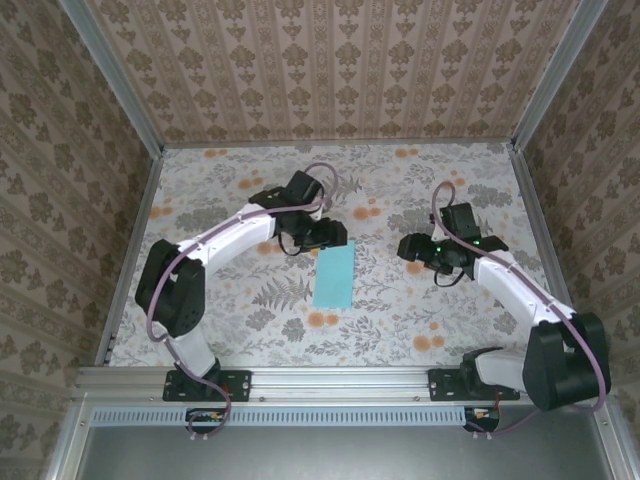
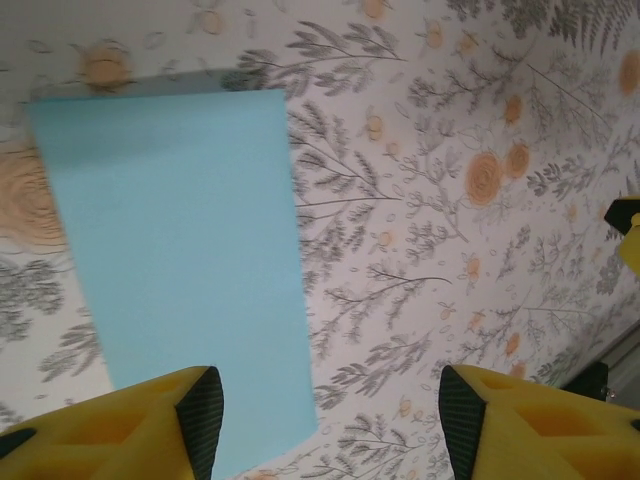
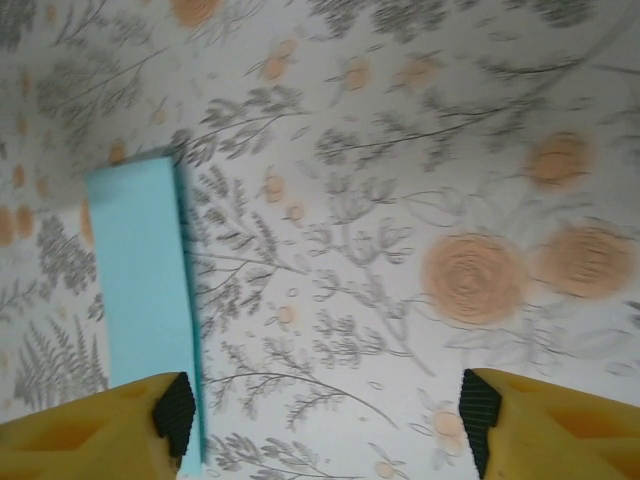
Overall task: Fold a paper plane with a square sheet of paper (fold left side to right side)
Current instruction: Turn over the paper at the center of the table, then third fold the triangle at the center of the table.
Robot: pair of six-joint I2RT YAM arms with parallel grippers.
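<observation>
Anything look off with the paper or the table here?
Nothing stands out. The sheet of paper lies flat on the table, folded into a narrow rectangle with clean edges, slightly tilted; no tears or stray creases visible.

No text, label, brand, number or sign can be read. The square sheet of paper (image 1: pixel 335 277) is plain light blue, and the table (image 1: pixel 250 320) under it bears a floral print.

White arms (image 1: pixel 232 236) carry black joints (image 1: pixel 172 292), mauve cables (image 1: pixel 151 318) and yellow fingers (image 2: pixel 110 428).
</observation>
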